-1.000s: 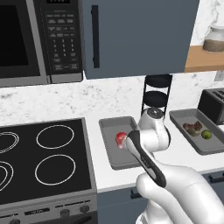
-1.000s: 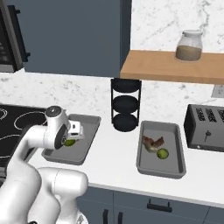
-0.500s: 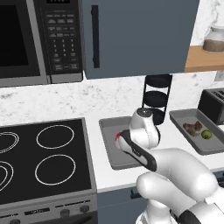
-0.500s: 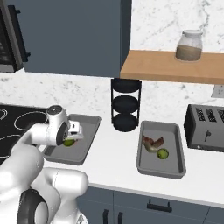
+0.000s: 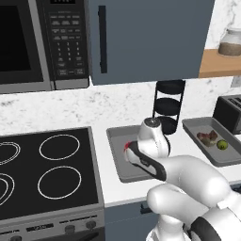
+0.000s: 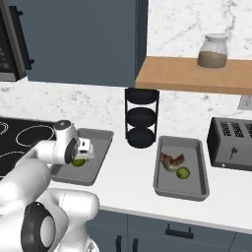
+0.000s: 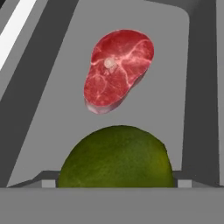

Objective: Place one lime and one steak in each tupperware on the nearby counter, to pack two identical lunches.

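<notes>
A white counter point(image 6: 133, 182) runs over dark blue-grey cabinets, with a marbled backsplash behind it. At the far left sits a black cooktop point(image 5: 42, 174) under a microwave point(image 5: 42, 42).

Just right of the cooktop lies the first grey tupperware point(image 5: 115, 157). It holds a bright red steak point(image 7: 118, 70) and a yellow-green lime point(image 7: 116, 159), lying apart on the tray floor. In the right base view this lime point(image 6: 78, 162) shows partly behind the hand. The gripper point(image 6: 91, 150) hangs directly over this tray, close above the lime — its fingers stand apart, and the lime appears to rest on the tray floor between them, gripped by neither.

Next to the right stands a black three-tier round rack point(image 6: 141, 118) against the backsplash.

The second tupperware point(image 6: 194, 189) lies right of the rack. It contains the darker steak point(image 6: 171, 160) with a second lime point(image 6: 183, 173) touching or just beside it.

At the far right stands a dark toaster point(image 6: 231, 145). Above it, a wooden wall shelf point(image 6: 197, 76) carries a glass jar point(image 6: 212, 51).
</notes>
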You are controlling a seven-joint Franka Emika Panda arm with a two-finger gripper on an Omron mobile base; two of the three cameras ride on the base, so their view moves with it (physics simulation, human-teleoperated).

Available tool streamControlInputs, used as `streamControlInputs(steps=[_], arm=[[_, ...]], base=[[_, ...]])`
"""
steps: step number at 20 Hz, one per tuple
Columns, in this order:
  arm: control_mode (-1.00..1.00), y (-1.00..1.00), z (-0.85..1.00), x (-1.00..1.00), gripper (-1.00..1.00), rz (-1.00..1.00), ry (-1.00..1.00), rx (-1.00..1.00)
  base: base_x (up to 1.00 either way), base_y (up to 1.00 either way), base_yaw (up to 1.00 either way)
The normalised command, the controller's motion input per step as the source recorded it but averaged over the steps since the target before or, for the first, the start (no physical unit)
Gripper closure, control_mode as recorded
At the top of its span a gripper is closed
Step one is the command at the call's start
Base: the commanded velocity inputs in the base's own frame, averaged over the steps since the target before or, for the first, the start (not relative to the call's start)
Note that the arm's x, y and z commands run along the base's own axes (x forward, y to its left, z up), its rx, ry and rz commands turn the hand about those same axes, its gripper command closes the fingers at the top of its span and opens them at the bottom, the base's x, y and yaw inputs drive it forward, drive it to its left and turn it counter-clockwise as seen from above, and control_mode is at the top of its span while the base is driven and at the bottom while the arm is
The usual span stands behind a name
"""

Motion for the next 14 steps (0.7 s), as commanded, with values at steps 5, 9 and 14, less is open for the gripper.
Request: streamControlInputs(steps=[5,9,14], arm=[[-1.0,-0.18,0.29,-0.06,-1.0,-0.08,-0.07,0.0],[-1.0,-0.09,0.17,-0.03,-1.0,-0.05,-0.15,0.0],[-1.0,-0.23,0.71,-0.91,-1.0,0.0,-0.28,0.0]], base=[[0.0,0.0,0.0],[0.0,0.0,0.0],[0.0,0.0,0.0]])
